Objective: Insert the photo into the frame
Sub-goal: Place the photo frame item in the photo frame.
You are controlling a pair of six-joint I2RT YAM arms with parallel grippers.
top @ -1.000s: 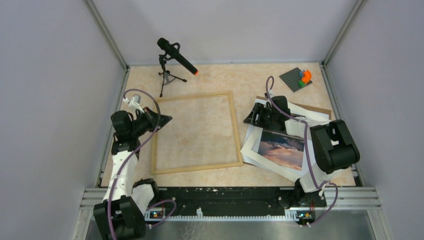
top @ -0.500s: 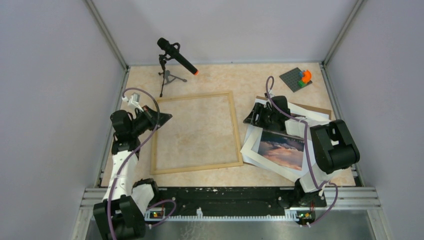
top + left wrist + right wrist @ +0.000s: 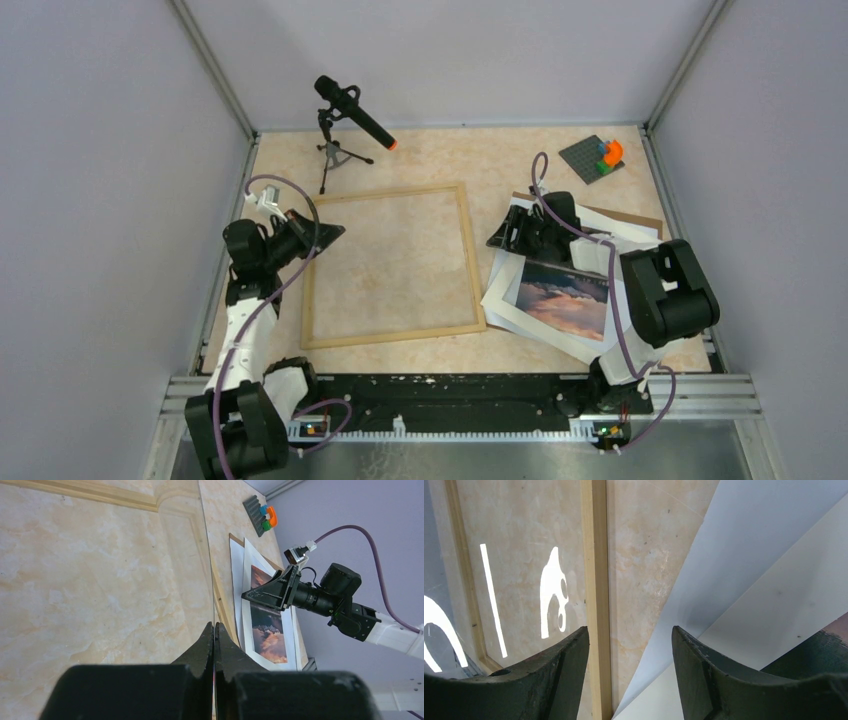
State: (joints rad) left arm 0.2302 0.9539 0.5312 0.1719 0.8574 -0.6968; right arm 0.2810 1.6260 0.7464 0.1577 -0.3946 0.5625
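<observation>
The frame point(image 3: 392, 264) of thin light wood lies flat in the middle of the table. The photo point(image 3: 563, 298), a sunset print with a white border, lies to its right on a stack of white sheets and also shows in the left wrist view point(image 3: 267, 625). My left gripper point(image 3: 335, 235) is at the frame's upper left corner. Its jaws point(image 3: 214, 625) are shut on the edge of a thin clear pane, seen edge-on. My right gripper point(image 3: 497, 240) is open and empty point(image 3: 629, 635), low over the stack's left edge, beside the frame's right strip point(image 3: 596, 580).
A brown backing board point(image 3: 640, 218) sticks out under the white sheets point(image 3: 749, 555). A microphone on a small tripod point(image 3: 350, 110) stands at the back left. A grey brick plate with coloured bricks point(image 3: 598, 157) sits at the back right. Side walls close in the table.
The left arm has shifted very slightly. Both grippers and the photo stay where they were.
</observation>
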